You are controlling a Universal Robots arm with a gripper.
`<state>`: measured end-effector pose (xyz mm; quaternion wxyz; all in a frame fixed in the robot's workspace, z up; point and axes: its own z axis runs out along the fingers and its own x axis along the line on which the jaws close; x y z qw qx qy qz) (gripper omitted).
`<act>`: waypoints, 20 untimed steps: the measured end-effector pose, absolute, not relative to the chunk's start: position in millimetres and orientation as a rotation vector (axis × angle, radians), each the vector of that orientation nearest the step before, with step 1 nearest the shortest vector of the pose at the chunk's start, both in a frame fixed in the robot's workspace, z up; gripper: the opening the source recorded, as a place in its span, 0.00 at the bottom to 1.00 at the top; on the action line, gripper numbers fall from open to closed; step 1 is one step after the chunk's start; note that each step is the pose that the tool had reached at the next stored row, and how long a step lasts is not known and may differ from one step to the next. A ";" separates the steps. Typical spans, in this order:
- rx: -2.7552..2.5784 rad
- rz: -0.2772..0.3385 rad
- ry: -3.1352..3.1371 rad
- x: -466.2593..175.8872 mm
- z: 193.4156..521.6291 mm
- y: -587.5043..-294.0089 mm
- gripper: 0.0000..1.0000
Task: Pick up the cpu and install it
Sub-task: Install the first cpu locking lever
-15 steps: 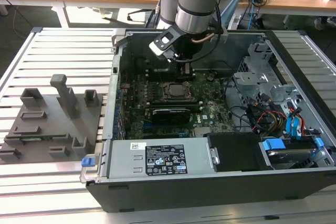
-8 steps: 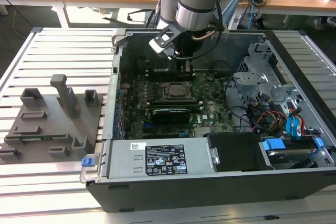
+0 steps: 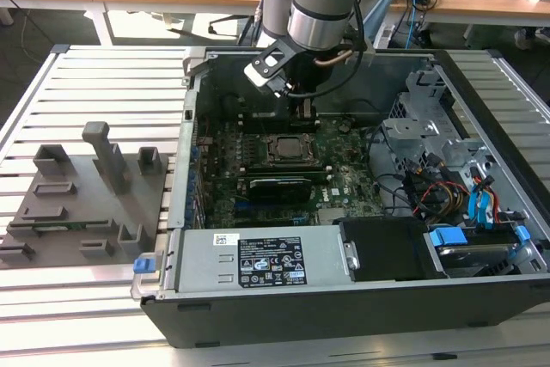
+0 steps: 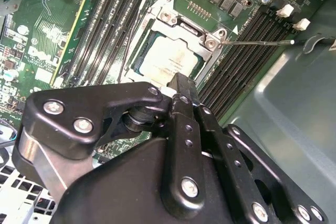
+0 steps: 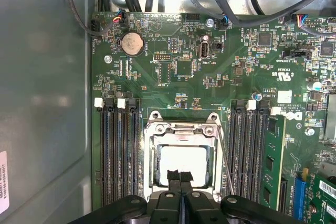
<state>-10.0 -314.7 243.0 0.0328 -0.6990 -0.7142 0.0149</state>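
**Op:** Hovering inside the open computer case (image 3: 344,298) now. My gripper (image 5: 180,179) sits low over the motherboard (image 5: 210,77), right above the socket (image 5: 182,145).

**Obs:** Where is the cpu?

**Op:** The cpu (image 5: 184,158) lies flat inside the socket frame; its pale metal top shows in both wrist views (image 4: 170,59). Nothing is carried in the gripper.

**Obs:** Fingers?

**Op:** Pressed together. In the first wrist view the two black fingers (image 5: 174,178) meet along a thin seam, tips over the near edge of the chip. I cannot tell whether they touch it or hang just above.

**Obs:** Socket lever?

**Op:** A thin metal rod (image 4: 257,42) runs out from one corner of the frame across the memory slots (image 4: 247,56). I cannot tell whether it is latched.

**Obs:** Anything outside the case?

**Op:** In the exterior view the arm (image 3: 322,6) comes down from above into the middle of the case. The case lies on a slatted tabletop (image 3: 103,75). A grey fixture plate (image 3: 86,204) with upright blocks sits on the slats at the exterior view's left, well apart from the gripper.
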 end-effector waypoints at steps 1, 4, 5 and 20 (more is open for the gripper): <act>-2.151 0.046 -2.198 -10.0 243.0 -314.7 0.11; -2.149 0.046 -2.201 -10.0 243.2 -314.8 0.11; -2.144 0.046 -2.205 -10.0 243.2 -314.8 0.11; -1.905 0.056 -2.419 -9.9 243.1 -314.7 0.11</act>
